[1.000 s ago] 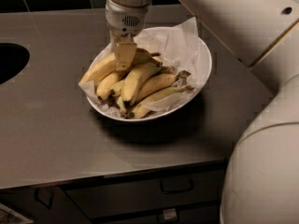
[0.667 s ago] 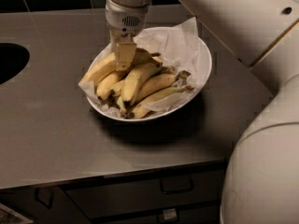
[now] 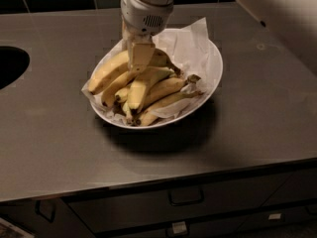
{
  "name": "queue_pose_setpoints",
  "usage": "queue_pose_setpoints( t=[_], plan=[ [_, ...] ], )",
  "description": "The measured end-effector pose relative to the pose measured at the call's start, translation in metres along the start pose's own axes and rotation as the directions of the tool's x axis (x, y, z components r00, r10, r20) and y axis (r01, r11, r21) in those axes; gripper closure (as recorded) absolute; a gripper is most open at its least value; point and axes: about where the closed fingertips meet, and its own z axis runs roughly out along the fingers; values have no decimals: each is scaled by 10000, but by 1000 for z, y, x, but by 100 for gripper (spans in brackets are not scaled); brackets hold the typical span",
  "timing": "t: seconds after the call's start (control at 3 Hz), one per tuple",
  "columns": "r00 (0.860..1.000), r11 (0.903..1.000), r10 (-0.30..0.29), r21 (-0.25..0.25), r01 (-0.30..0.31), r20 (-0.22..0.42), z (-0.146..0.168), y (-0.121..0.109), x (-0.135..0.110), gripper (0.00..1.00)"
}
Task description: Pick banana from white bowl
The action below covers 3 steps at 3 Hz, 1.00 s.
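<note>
The arm [image 3: 290, 14] no longer fills the right side. The gripper [image 3: 140, 59] stays low, its fingers clasping the banana [image 3: 106, 76], which lies lower-left to upper-right in the white bowl [image 3: 217, 71].

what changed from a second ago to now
The arm moved: its big white links, which filled the lower right before, have swung up and away, so only a part shows at top right. The gripper stays on the banana in the white bowl, perhaps shifted slightly right. The held banana has been lifted slightly; the other bananas, paper and bowl lie as before.
</note>
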Motion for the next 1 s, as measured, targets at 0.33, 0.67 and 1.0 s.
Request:
queue_pose_setpoints(
  t=[0.33,0.67,1.0],
  plan=[
    [9992,9937,-13,1119,-33,408,-27,11,12,100],
    [9978,9811,63,1925,-189,660,-50,21,31,100],
    [9968,9697,137,2422,-325,789,-64,28,45,100]
  ],
)
